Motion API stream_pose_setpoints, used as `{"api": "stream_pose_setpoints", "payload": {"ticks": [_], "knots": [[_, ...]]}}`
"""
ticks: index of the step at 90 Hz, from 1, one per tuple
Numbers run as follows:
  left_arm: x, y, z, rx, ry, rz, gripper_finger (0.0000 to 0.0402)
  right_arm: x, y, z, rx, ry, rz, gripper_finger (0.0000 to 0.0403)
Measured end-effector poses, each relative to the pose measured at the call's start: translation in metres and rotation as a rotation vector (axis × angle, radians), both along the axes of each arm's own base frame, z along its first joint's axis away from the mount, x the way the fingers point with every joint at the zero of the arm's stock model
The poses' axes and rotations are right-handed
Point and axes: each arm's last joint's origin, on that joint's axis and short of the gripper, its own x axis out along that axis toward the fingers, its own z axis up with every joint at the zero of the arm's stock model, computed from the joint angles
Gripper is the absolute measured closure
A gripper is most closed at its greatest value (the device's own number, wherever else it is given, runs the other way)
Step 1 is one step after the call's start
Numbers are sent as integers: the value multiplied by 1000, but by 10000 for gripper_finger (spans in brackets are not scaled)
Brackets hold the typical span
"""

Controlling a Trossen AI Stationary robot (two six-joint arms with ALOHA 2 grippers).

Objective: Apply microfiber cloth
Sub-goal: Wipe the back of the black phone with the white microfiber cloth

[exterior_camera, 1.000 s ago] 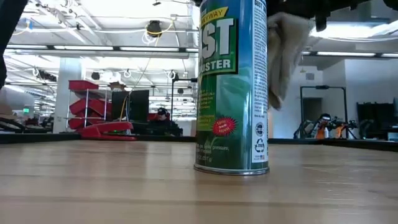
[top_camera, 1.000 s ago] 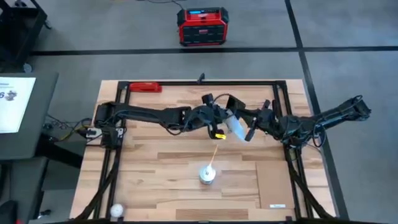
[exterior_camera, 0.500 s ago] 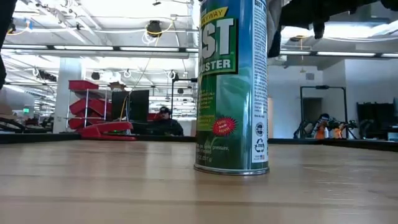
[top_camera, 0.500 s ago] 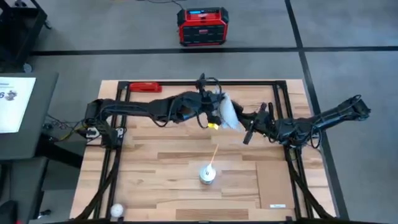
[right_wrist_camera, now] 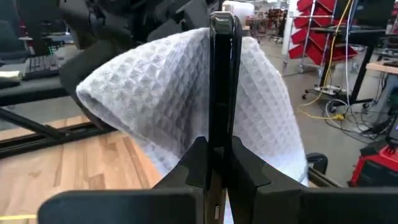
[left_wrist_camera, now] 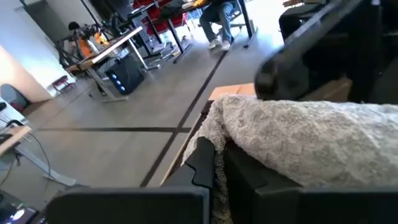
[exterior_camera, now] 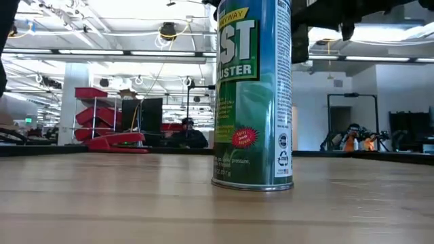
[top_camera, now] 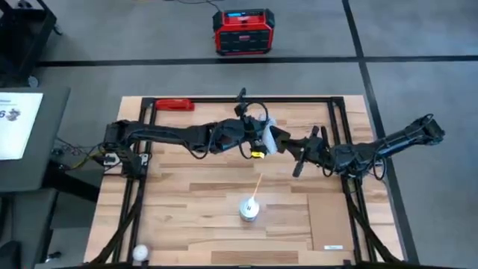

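The only lettering I can read is on the tall green spray can standing on the table: "WAY" at the top, then big white letters "ST" and "USTER" beneath, the starts cut off. Its red sticker and fine print are too small to read.

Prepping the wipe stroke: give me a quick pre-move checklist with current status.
1. Phone held by right gripper: ok, clamped edge-on between the fingers.
2. Microfiber cloth held by left gripper: ok, bunched in the fingers.
3. Cloth touching the phone: ok, draped around it in the right wrist view.
4. Which phone face the cloth covers: cannot tell.
5. Both grippers up off the table: ok; the low view shows bare table below them.
6. Duster can out of the way: ok, it stands nearer the front edge, apart from both arms.
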Motion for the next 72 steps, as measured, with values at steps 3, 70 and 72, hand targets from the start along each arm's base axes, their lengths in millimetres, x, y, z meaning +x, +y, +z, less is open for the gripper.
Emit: {"api": "stream_pose_setpoints", "payload": {"ticks": [3,70,72], "knots": [[0,-2,0,3,2,6,401,0,-1,-1,-2,8,-7,389],[-2,-57,-1,-86,-47,-82,401,1,-26,-4,-26,51,-213,389],[-2,-57,-1,-80,-49,-74,401,1,-27,-4,-24,49,-203,389]]}}
